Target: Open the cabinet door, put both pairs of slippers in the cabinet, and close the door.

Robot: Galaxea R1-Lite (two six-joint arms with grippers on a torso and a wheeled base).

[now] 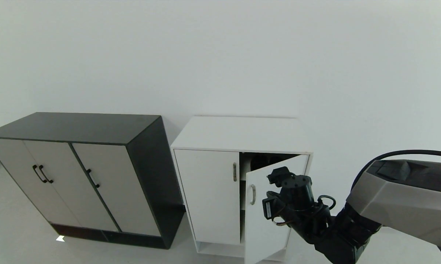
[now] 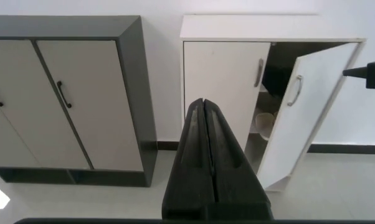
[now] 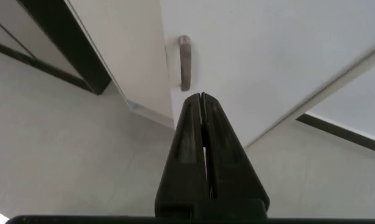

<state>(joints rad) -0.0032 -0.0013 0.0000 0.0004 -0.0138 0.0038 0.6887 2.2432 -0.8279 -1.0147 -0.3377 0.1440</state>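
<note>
the right pincer (image 3: 203, 99), pressed together beside the grey metal handle (image 3: 185, 62) of the half-open white cabinet door (image 1: 259, 234), may slip past, leaving it ajar.

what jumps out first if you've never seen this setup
The small white two-door cabinet against the pale wall, its right-hand door swung partly open onto a dark interior. Right at that door is the black right gripper, fingers closed, close to the door's curved metal handle. To the robot's left stands a wider dark-framed cabinet with grey doors, all shut.
</note>
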